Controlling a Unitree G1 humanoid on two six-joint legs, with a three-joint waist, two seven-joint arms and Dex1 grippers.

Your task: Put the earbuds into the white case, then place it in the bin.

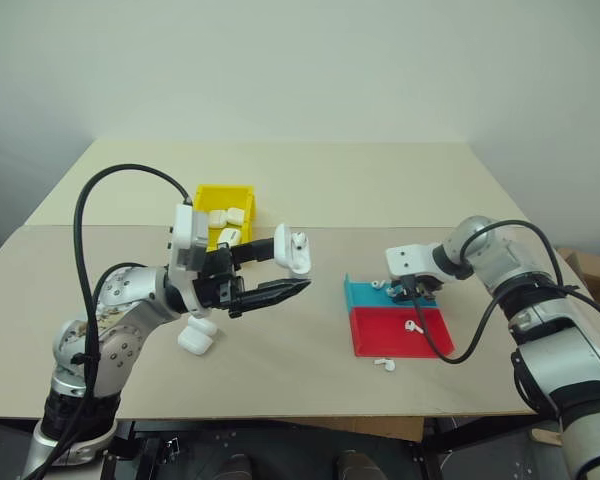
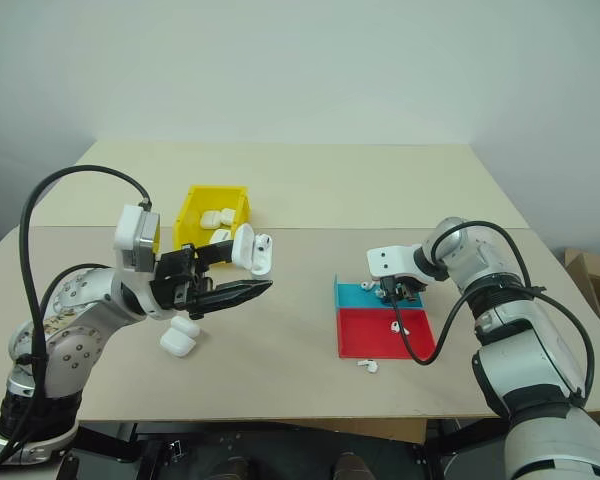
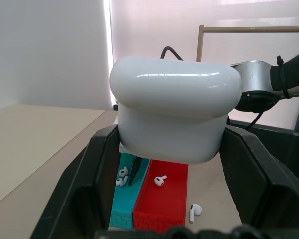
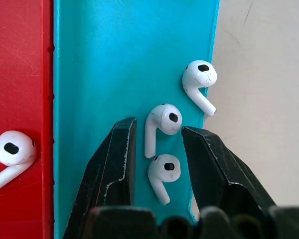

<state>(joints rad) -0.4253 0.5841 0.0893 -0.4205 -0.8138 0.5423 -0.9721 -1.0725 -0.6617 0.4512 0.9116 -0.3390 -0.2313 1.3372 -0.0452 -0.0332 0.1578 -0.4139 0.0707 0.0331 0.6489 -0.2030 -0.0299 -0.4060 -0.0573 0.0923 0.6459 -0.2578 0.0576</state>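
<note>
Your left gripper (image 1: pixel 280 270) is sitting nearest the head camera, raised over the beige table (image 1: pixel 380 190) and clamping the white case (image 1: pixel 297 252) between its fingers; in the left wrist view the case (image 3: pixel 174 114) is pinched at its lower half between both black fingers (image 3: pixel 97 184), lid end away from the wrist. Beyond that arm, the yellow bin (image 1: pixel 225 200) is holding several white cases, and one more white case (image 1: pixel 197 336) is lying on the table just beside the left arm.

Your right gripper (image 1: pixel 412 290) is pointing down into the teal half of the teal and red tray (image 1: pixel 395 325), fingers part open and holding nothing. In the right wrist view the fingers (image 4: pixel 114 164) are straddling two earbuds (image 4: pixel 162 129) lying loose on the teal floor, with a third (image 4: pixel 199 82) near the tray's edge. Another earbud (image 4: pixel 10 152) is lying in the red half. One earbud (image 1: pixel 383 364) is lying on the table just off the tray's near edge.
</note>
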